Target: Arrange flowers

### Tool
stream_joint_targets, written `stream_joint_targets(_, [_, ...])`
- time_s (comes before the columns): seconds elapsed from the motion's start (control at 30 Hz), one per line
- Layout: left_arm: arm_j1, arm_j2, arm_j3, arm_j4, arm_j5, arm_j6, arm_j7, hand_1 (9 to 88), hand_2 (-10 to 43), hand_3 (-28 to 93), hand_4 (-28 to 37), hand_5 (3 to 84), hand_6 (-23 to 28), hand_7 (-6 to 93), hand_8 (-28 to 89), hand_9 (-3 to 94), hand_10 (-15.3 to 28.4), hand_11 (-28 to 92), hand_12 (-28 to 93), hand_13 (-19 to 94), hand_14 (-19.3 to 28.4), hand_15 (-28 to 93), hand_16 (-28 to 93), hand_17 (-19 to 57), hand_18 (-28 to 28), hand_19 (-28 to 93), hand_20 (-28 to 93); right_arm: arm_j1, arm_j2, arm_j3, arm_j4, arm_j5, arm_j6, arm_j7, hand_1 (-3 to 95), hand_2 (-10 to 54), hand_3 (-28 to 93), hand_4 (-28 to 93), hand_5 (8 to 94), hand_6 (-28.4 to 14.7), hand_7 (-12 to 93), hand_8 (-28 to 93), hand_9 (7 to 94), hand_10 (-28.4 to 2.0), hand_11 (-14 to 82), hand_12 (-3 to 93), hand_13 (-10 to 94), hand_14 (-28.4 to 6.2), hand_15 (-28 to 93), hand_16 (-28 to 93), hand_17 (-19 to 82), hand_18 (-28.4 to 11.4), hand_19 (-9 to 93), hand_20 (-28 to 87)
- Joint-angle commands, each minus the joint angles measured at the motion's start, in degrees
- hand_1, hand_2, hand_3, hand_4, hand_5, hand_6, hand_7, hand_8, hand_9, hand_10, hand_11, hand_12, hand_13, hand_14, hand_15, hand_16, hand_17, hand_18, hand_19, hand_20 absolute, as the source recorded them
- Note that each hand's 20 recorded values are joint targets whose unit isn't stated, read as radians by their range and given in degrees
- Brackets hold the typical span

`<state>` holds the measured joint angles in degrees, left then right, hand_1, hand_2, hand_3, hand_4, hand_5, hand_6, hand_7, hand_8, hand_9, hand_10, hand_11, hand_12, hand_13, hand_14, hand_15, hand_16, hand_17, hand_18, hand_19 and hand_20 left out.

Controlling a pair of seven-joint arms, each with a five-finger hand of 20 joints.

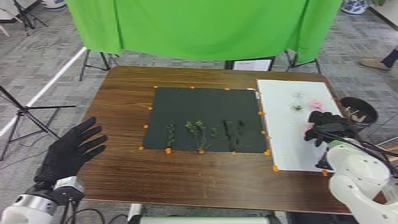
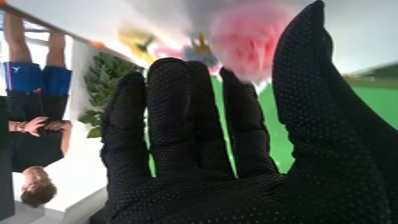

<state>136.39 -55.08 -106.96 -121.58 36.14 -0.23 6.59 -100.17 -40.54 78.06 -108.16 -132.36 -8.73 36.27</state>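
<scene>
Right robot hand (image 1: 328, 121), fingers and thumb apart, near a pink flower (image 1: 315, 105).
Left robot hand (image 1: 64, 156) spread too; stems (image 1: 195, 129) on black mat (image 1: 191, 105).

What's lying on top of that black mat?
Several green stems lie on the black mat, toward the robot's side. Whatever is directly underneath them is covered, so I can't tell.

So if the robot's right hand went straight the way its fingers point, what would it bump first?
Probably the pink flower ahead of the right hand, though I can't tell how close.
</scene>
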Motion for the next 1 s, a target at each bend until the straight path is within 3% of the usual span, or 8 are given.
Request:
stream_joint_targets(0.03, [0.4, -0.16, -0.09, -0.14, -0.19, -0.28, -0.32, 23.8, -2.0, 70, -28.3, 27.3, 4.3, 18.7, -10, 23.4, 11.6, 19, 18, 18, 16.5, 33, 0, -10.0, 20.3, 39, 11, 1.1, 0.7, -2.3, 2.2, -1.3, 2.0, 1.0, 35.2, -9.5, 92, -28, 36.7, 1.8, 46, -20, 44.9, -9.1, 27.8, 23.8, 53, -7.9, 79, 29, 18, -20.4, 73, 50])
stream_joint_targets(0.1, [0.5, -0.20, -0.14, -0.21, -0.18, -0.19, -0.29, 23.8, -2.0, 70, -28.3, 27.3, 4.4, 18.7, -11, 23.4, 11.6, 19, 18, 18, 16.5, 33, 0, -10.0, 20.3, 39, 11, 1.1, 0.9, -3.0, 2.7, -3.1, 6.0, 0.6, 39.3, -9.5, 90, -28, 43.0, 2.9, 50, -18, 50.7, -9.0, 33.9, 24.3, 58, -6.2, 75, 38, 21, -20.3, 74, 49])
stream_joint_targets(0.13, [0.5, -0.23, -0.19, -0.21, -0.19, -0.23, -0.31, 23.8, -1.9, 70, -28.3, 27.3, 4.4, 18.6, -11, 23.4, 11.6, 19, 18, 18, 16.5, 33, 0, -10.0, 20.3, 39, 11, 0.9, 1.0, -3.0, 2.6, -3.5, 7.2, 0.1, 41.3, -9.5, 89, -28, 44.6, 3.0, 51, -8, 54.2, -8.5, 33.4, 26.6, 61, -5.6, 74, 40, 22, -20.2, 74, 49])
stream_joint_targets(0.2, [0.7, -0.23, -0.39, -0.36, -0.19, -0.16, -0.18, 23.8, -1.8, 70, -28.3, 27.3, 4.3, 18.7, -11, 23.4, 11.5, 19, 18, 18, 16.5, 33, 0, -10.0, 20.3, 39, 11, 1.0, 1.1, -3.5, 2.5, -4.3, 9.4, -0.5, 47.0, -9.0, 85, -28, 50.9, 3.2, 57, 0, 69.2, -6.5, 21.1, 44.0, 66, -5.1, 73, 40, 25, -19.8, 75, 49])
stream_joint_targets(0.33, [0.7, -0.02, -0.83, -0.53, -0.13, -0.10, -0.01, 23.8, -1.8, 70, -28.3, 27.4, 4.4, 18.6, -11, 23.3, 11.6, 19, 18, 18, 16.5, 33, 0, -10.0, 20.3, 39, 11, 1.7, 1.1, -3.5, 0.8, -3.3, 11.0, -1.8, 48.8, -9.1, 86, -28, 63.1, 2.9, 54, 5, 80.8, -4.4, 20.3, 51.2, 72, -3.8, 73, 39, 28, -19.0, 77, 48])
stream_joint_targets(0.63, [0.6, 0.71, -1.74, -0.73, -0.17, 0.01, 0.16, 23.9, -1.6, 70, -28.3, 27.3, 4.3, 18.7, -10, 23.4, 11.6, 19, 18, 18, 16.4, 33, 0, -10.0, 20.3, 39, 11, 9.1, -0.2, -7.1, -4.4, 5.2, 13.1, -4.3, 46.2, -9.5, 88, -25, 68.1, 2.7, 52, 2, 84.1, -5.2, 20.9, 52.9, 74, -3.6, 71, 40, 28, -18.8, 76, 48])
stream_joint_targets(1.0, [0.1, 3.07, -4.30, -1.30, -0.13, 0.17, 0.68, 23.8, -2.0, 70, -28.3, 27.3, 4.3, 18.5, -10, 23.3, 11.5, 19, 18, 18, 16.4, 32, 0, -10.1, 20.3, 39, 11, 29.9, -11.6, -25.1, -3.1, 16.4, 5.3, -9.1, 44.1, -9.5, 89, -17, 66.9, 2.1, 55, 5, 83.3, -5.9, 23.1, 54.6, 73, -3.8, 71, 42, 28, -18.8, 76, 49])
